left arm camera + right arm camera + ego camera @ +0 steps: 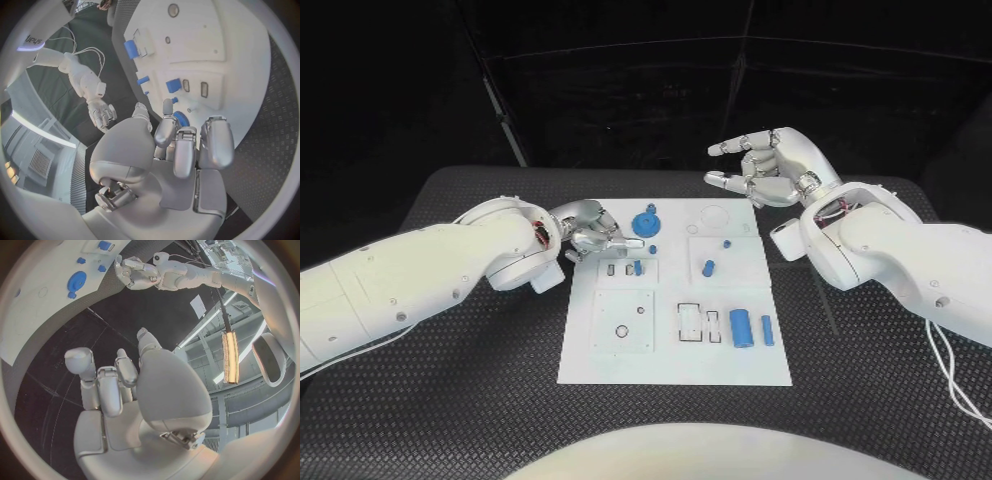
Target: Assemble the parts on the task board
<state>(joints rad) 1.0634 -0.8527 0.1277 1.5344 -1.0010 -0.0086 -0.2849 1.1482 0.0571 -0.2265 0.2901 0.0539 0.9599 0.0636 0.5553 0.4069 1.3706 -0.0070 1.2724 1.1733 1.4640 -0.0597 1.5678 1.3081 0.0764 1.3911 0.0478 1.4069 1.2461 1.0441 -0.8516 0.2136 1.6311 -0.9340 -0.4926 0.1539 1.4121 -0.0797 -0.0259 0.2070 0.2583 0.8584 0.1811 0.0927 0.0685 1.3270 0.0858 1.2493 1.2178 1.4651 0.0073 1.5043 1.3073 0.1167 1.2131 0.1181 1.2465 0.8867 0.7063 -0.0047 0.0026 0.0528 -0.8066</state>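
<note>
While lying on the table (473, 400): one white task board (675, 365).
Blue parts: roughly eight, including one disc (646, 222).
Left hand (596, 232): fingers curled, grip unclear.
Right hand (769, 165): fingers apart, empty.

You see a task board (672, 360) of smooth, matt white plastic, lying on a table (473, 400) whose black top is rough and finely dimpled, like a rubber mat. Just beside the left hand (593, 232), the round blue part (646, 222) looks like smooth, faintly glossy plastic. Both that hand and the right hand (769, 165) show satin silver shells, and the arm casings are glossy white plastic.
</note>
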